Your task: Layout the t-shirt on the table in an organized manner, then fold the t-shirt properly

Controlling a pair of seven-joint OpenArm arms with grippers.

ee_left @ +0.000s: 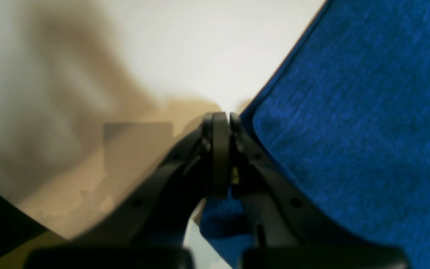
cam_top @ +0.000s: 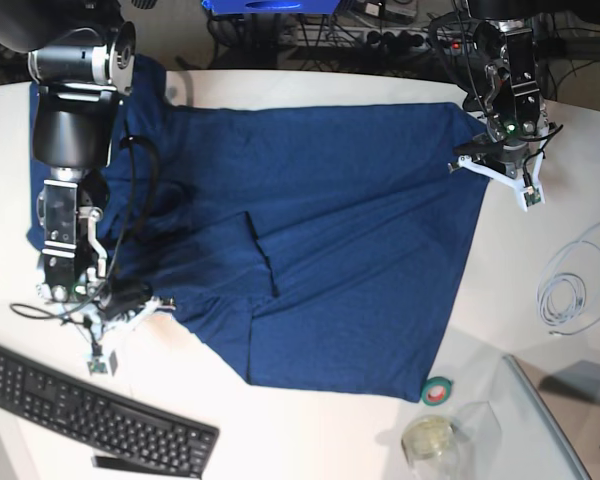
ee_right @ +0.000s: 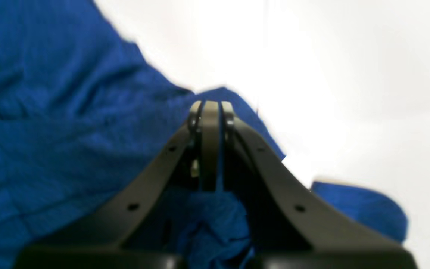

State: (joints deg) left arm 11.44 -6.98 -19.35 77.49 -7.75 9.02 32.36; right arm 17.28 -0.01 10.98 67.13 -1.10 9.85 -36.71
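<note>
The t-shirt (cam_top: 320, 240) lies spread over the middle of the table (cam_top: 310, 440), filling most of the base view from upper left to lower right, with a creased fold near its centre and its lower hem running along the bottom toward a roll of tape (cam_top: 437, 391). At the right edge of the cloth, upper right of the frame, the left gripper (ee_left: 222, 116) has its jaws pressed together beside the hem with bare white tabletop ahead of it; whether it pinches cloth cannot be told. At the lower left, the right gripper (ee_right: 211, 104) is moving shut just above the edge of the fabric, with open white surface to its right in its wrist view, while a keyboard (cam_top: 90, 412) sits just below it and a coiled cable (cam_top: 570, 290) lies on the clear strip at the far right.
</note>
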